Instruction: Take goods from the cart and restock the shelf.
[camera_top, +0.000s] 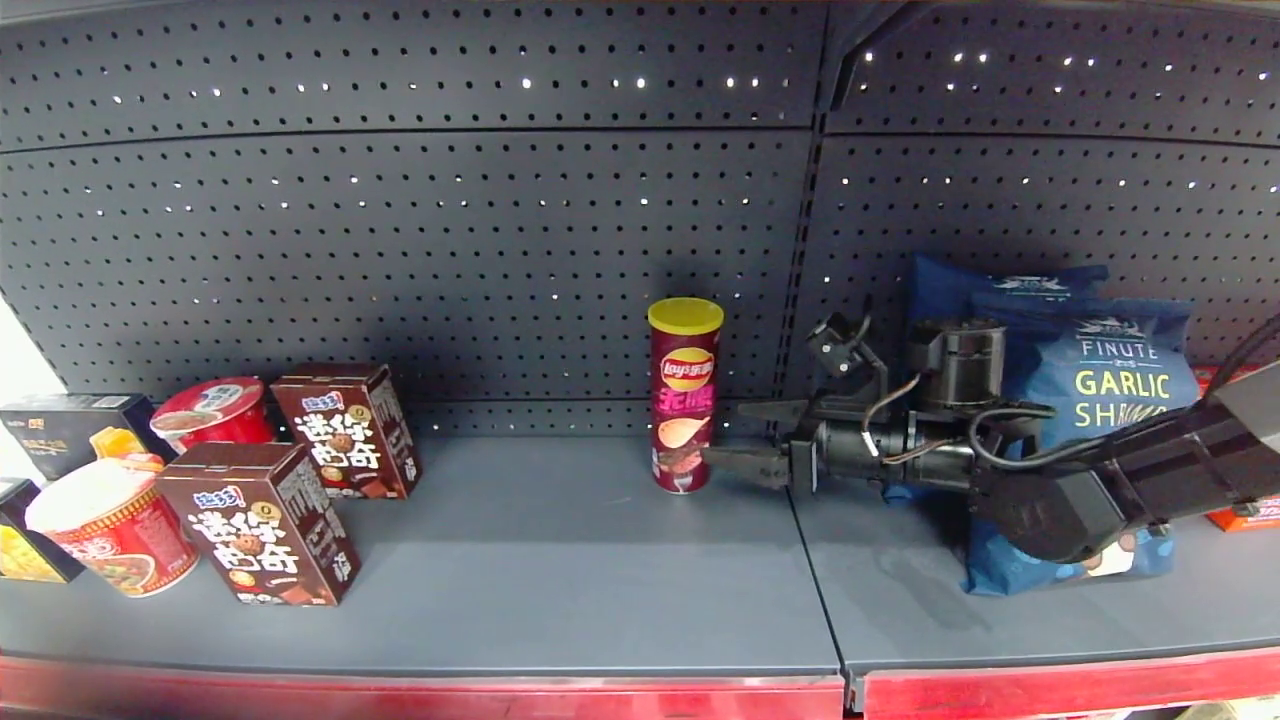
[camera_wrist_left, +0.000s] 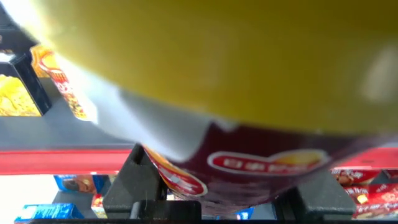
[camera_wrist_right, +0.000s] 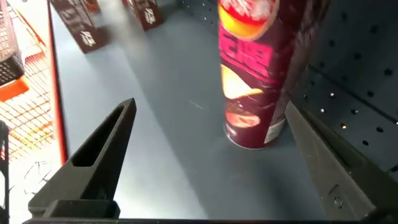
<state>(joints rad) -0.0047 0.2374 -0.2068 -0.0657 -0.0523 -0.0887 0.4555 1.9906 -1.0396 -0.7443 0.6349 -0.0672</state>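
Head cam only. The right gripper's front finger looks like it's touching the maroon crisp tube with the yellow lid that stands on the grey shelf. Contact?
Observer: No. The right wrist view shows the right gripper wide open, with bare shelf between its front finger and the upright maroon crisp tube.
Operator: Back finger?
Observer: It sits close beside the tube. I cannot tell if it touches.
Operator: Left arm?
Observer: The left gripper is shut on a second maroon tube with a yellow lid. It appears to be out in front of the red shelf edge.
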